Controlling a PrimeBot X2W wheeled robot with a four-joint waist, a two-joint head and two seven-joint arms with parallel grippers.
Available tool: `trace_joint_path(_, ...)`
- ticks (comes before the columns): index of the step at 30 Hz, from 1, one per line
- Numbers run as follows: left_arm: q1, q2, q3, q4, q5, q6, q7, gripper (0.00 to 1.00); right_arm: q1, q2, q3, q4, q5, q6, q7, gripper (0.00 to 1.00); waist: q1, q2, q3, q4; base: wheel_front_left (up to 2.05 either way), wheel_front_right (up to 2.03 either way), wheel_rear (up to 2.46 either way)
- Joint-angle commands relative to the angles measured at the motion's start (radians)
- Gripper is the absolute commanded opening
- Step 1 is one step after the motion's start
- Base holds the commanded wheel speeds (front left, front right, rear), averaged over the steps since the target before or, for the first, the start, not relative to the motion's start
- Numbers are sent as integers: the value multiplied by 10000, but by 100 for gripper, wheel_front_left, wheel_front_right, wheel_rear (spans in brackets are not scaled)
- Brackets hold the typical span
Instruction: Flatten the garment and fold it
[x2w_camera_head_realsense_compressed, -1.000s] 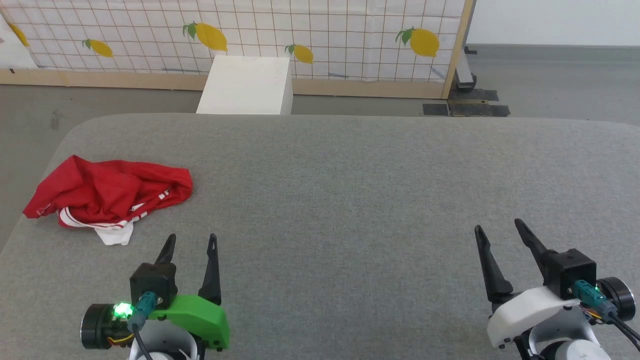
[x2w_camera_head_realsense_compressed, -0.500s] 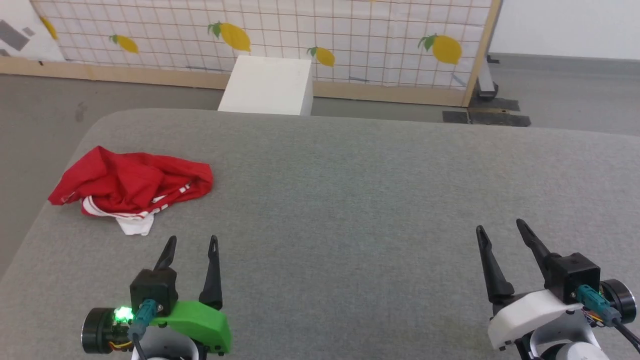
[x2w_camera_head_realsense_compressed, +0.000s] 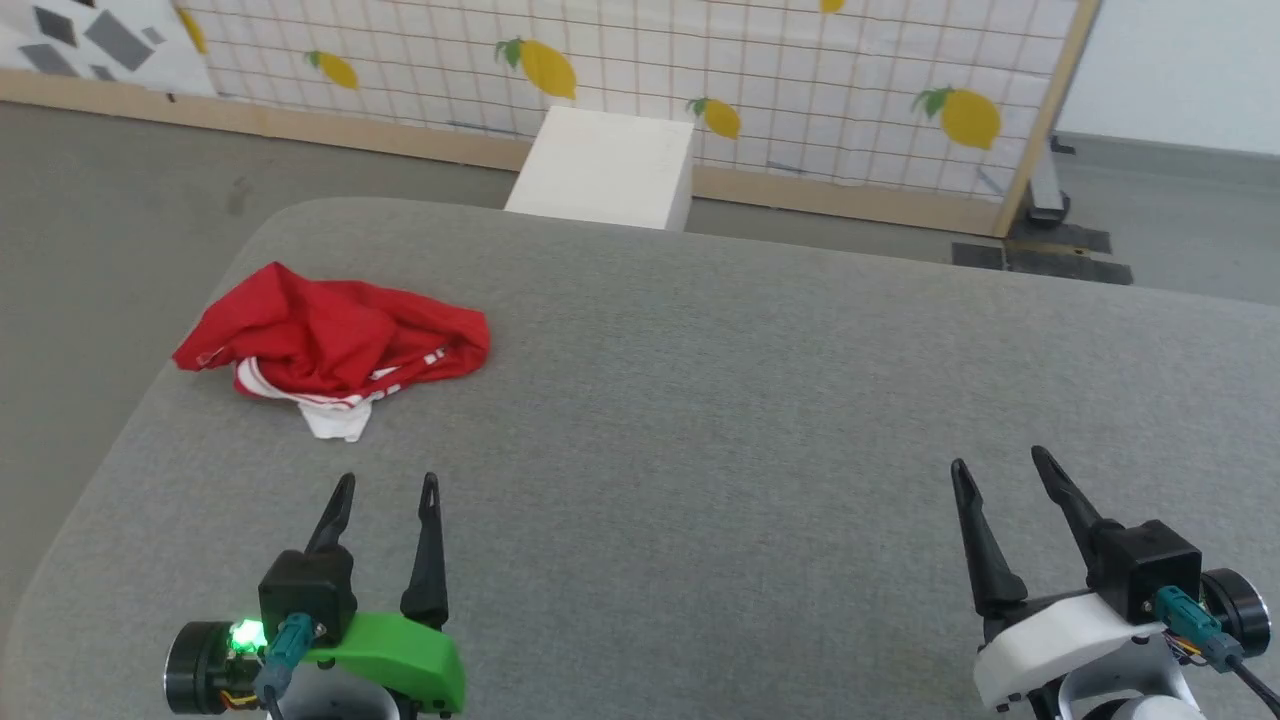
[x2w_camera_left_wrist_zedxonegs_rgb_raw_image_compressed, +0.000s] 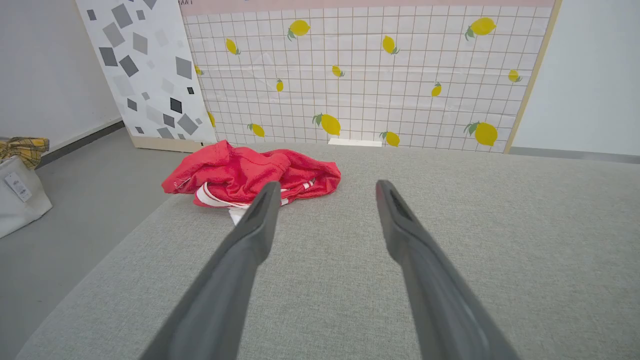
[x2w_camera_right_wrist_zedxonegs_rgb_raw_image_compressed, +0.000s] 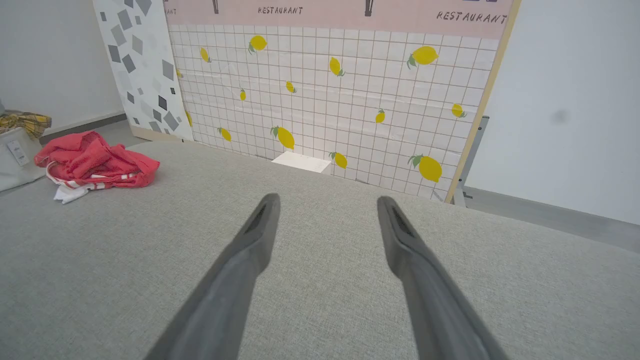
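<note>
The garment (x2w_camera_head_realsense_compressed: 335, 345) lies crumpled in a red heap with white striped trim and a white sleeve poking out, near the far left corner of the grey padded table (x2w_camera_head_realsense_compressed: 720, 400). It also lies ahead and left of the fingers in the left wrist view (x2w_camera_left_wrist_zedxonegs_rgb_raw_image_compressed: 250, 172) and far left in the right wrist view (x2w_camera_right_wrist_zedxonegs_rgb_raw_image_compressed: 92, 162). My left gripper (x2w_camera_head_realsense_compressed: 388, 485) hovers open a short way in front of the heap, touching nothing. My right gripper (x2w_camera_head_realsense_compressed: 998, 460) stands open and empty at the table's near right.
A white box (x2w_camera_head_realsense_compressed: 605, 170) stands on the floor behind the table, before a lemon-patterned screen (x2w_camera_head_realsense_compressed: 700, 90). A white bag with yellow plaid cloth (x2w_camera_left_wrist_zedxonegs_rgb_raw_image_compressed: 20, 185) sits on the floor off the table's left edge.
The head camera has turned left, so the garment, table and box have shifted rightward in view. Both grippers stay open in the same pose.
</note>
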Motion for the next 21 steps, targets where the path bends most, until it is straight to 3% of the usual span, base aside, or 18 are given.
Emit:
trace_joint_path(1, 116, -8, -5, -59, -46, 72, -116, 100, 112, 8, 21, -30, 81, -6, -122, 100, 0, -1, -37, 213, 0, 0, 0)
trace_joint_path(21, 417, -11, -35, -299, 8, 61, -525, 100, 308, 12, 325, 76, 196, -9, -534, 100, 0, -1, -276, 1370, 0, 0, 0)
